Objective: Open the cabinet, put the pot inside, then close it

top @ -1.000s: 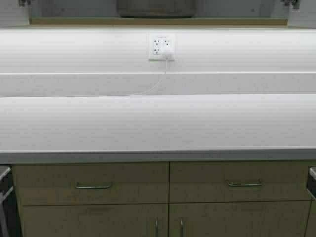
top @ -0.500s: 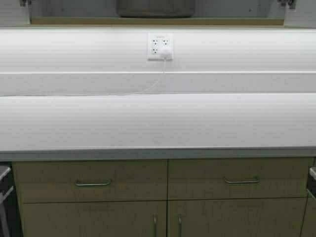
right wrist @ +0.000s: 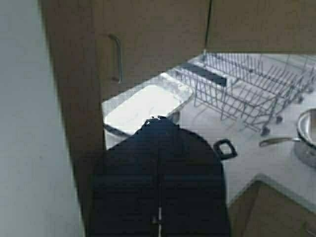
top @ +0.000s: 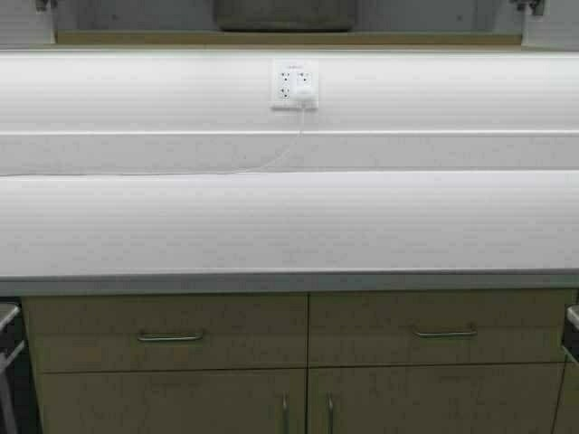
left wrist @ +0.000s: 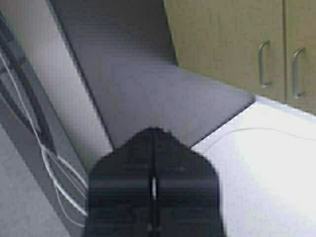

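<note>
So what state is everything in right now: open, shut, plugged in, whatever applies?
pot: inside the cabinet, only its lower part in view.
cabinet: open, grey inside showing.
drawers: shut.
outlet: one white plug in, with the cable trailing over the counter.
left gripper: shut, empty, by a grey panel.
right gripper: shut, empty, by a tan door edge.

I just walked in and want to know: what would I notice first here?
A long bright white counter fills the middle, with a white wall outlet and its cord above. Up top, the pot sits inside the open cabinet. The right gripper faces a wire dish rack.
</note>
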Robot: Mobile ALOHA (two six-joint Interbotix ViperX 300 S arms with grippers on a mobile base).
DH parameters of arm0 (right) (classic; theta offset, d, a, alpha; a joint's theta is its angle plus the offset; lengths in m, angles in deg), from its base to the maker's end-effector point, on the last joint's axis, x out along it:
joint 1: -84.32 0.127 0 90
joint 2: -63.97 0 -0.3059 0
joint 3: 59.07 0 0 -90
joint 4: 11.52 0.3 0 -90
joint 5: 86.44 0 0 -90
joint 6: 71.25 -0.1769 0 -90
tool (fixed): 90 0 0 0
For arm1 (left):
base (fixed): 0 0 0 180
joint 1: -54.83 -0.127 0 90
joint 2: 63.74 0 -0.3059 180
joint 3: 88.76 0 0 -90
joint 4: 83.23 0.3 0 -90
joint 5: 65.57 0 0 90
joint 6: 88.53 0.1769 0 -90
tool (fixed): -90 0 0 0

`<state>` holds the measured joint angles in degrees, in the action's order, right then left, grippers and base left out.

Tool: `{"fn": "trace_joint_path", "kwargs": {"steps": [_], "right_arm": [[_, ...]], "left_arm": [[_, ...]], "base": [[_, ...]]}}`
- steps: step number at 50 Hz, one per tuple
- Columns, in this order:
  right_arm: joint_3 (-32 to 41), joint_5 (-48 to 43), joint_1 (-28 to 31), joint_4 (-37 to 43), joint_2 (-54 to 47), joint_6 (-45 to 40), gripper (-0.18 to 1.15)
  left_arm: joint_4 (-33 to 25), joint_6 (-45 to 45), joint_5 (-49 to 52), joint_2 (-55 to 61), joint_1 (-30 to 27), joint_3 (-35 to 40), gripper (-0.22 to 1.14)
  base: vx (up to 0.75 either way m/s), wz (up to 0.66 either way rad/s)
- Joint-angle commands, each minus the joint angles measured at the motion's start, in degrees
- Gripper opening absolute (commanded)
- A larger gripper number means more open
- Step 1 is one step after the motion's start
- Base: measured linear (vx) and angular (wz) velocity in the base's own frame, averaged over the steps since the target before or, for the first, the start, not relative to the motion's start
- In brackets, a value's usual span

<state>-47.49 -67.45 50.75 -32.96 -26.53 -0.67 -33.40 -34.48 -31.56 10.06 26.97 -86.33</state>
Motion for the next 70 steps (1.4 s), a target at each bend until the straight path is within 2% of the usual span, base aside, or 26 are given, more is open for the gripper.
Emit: {"fn": "trace_joint_path", "kwargs": {"steps": [1, 5, 12, 16, 21, 27, 41, 49, 57, 70], "right_arm": [[1.14, -0.53, 0.00, 0.09, 0.00, 0.26, 0.06], [0.62, -0.53, 0.00, 0.09, -0.35, 0.18, 0.06], [-0.53, -0.44, 0.88, 0.18, -0.35, 0.35, 0.06], [-1.14, -0.44, 1.76, 0.18, -0.35, 0.44, 0.06], [-2.55, -0.35, 4.31, 0.18, 0.26, 0.53, 0.06], [-4.92, -0.35, 10.02, -0.09, 2.90, 0.62, 0.06], [-9.93, -0.88, 24.52, -0.62, 9.84, 2.29, 0.06], [-14.50, -0.79, 31.73, -0.62, 14.15, 2.72, 0.06], [-21.09, -0.79, 35.16, -0.53, 20.74, 2.29, 0.06], [-26.02, -0.62, 36.56, -0.26, 26.46, 2.46, 0.06]], "left_arm": [[-2.81, 0.09, -5.10, 2.55, -1.76, 1.32, 0.03], [-6.15, 0.09, -10.90, 4.22, -1.76, 0.35, 0.03], [-17.75, 0.88, -18.72, 4.04, -1.41, -2.55, 0.03], [-21.36, 2.55, -21.71, 3.08, -0.79, -4.75, 0.03], [-21.71, 6.15, -23.20, 1.05, 2.20, -7.56, 0.03], [-21.88, 9.76, -23.29, -3.34, 6.33, -10.90, 0.03], [-25.75, 10.20, -22.41, -17.67, 11.07, -18.37, 0.03], [-26.28, 10.72, -17.67, -22.76, 17.40, -20.39, 0.03], [-26.37, 15.82, -13.45, -23.03, 23.29, -20.65, 0.03], [-28.21, 18.02, -14.06, -16.35, 23.64, -16.70, 0.03]], "base": [[0.00, 0.00], [0.00, 0.00], [0.00, 0.00], [-0.01, 0.02], [-0.02, 0.02], [-0.02, -0.01], [-0.01, -0.06], [-0.02, -0.07], [0.00, 0.01], [0.02, 0.02]]}}
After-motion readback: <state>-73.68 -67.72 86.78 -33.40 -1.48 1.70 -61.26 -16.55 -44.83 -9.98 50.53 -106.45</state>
